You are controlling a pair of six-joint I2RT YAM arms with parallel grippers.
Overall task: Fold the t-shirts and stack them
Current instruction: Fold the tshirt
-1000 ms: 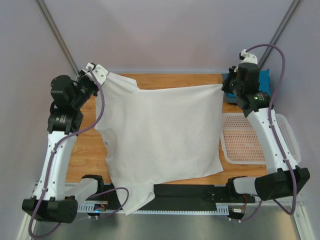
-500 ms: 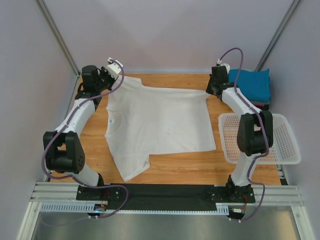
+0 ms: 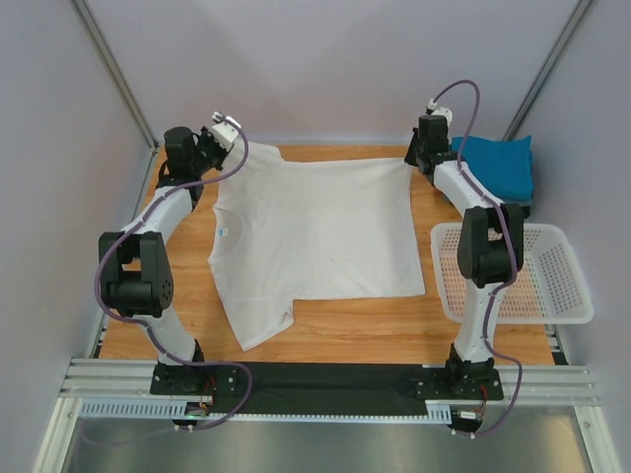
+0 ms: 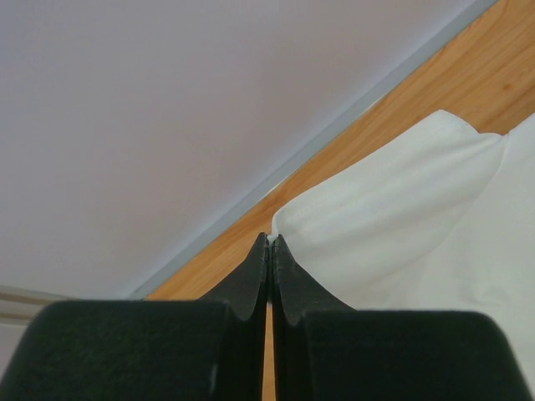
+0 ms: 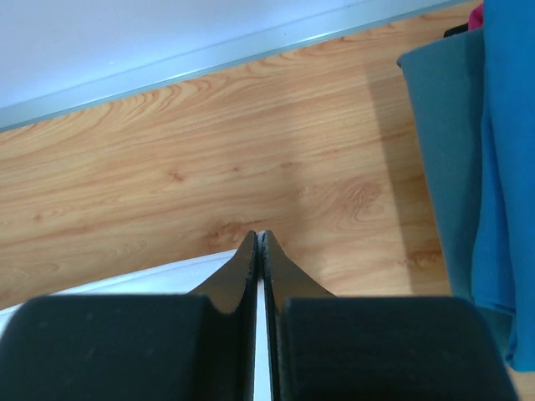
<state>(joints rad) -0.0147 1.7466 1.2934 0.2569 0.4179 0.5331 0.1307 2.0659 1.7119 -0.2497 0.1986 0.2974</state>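
Note:
A white t-shirt [image 3: 315, 232] is spread over the wooden table, its far edge held up by both grippers, its hem to the right and its collar to the left. My left gripper [image 3: 240, 148] is at the far left corner, shut on the edge of the shirt's sleeve [image 4: 368, 217]; a sliver of white cloth shows between the tips [image 4: 269, 238]. My right gripper [image 3: 410, 164] is at the far right corner, shut on the shirt's hem corner [image 5: 159, 280], white cloth pinched between its fingers [image 5: 259, 238]. A folded teal blue t-shirt [image 3: 498, 168] sits at the back right on darker folded cloth [image 5: 439, 150].
A white mesh basket [image 3: 513, 274] stands on the right side of the table, beside the right arm. The back wall and metal rail [image 5: 209, 58] run close behind both grippers. Bare wood [image 3: 394, 330] shows in front of the shirt.
Both arms have stretched out to the far corners, carrying the white shirt away from the near edge and lowering it toward the table. In the last half second they moved only slightly.

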